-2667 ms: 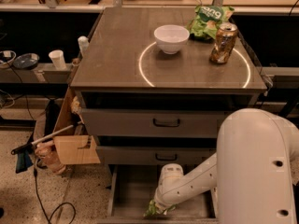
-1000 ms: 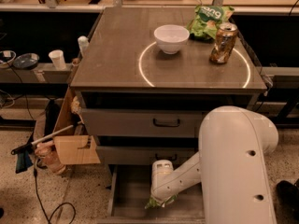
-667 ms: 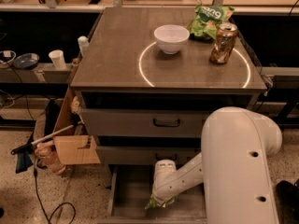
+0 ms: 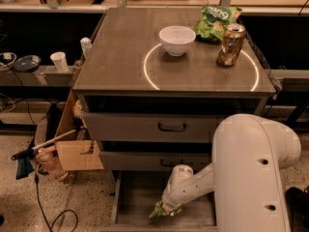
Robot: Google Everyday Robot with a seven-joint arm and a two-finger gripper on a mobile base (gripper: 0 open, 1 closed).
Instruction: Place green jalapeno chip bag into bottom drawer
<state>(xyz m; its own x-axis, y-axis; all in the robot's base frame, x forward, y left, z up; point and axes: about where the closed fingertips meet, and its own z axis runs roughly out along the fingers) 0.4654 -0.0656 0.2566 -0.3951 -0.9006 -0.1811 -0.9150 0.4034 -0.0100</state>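
The green jalapeno chip bag (image 4: 158,210) is a small crumpled yellow-green bundle low inside the open bottom drawer (image 4: 130,202), near the middle of its grey tray. My gripper (image 4: 168,208) reaches down into that drawer from the right and is shut on the bag. My white forearm (image 4: 193,185) and large white arm housing (image 4: 251,173) cover the drawer's right part.
On the cabinet top (image 4: 120,57) stand a white bowl (image 4: 177,39), a darker green bag with white letters (image 4: 217,21) and a brown can (image 4: 231,44). The two upper drawers (image 4: 171,126) are shut. A cardboard box (image 4: 77,153) and a cable lie on the floor at the left.
My arm housing and wrist have shifted slightly to the right. The bag stays at the gripper tip in the bottom drawer, almost in the same spot.
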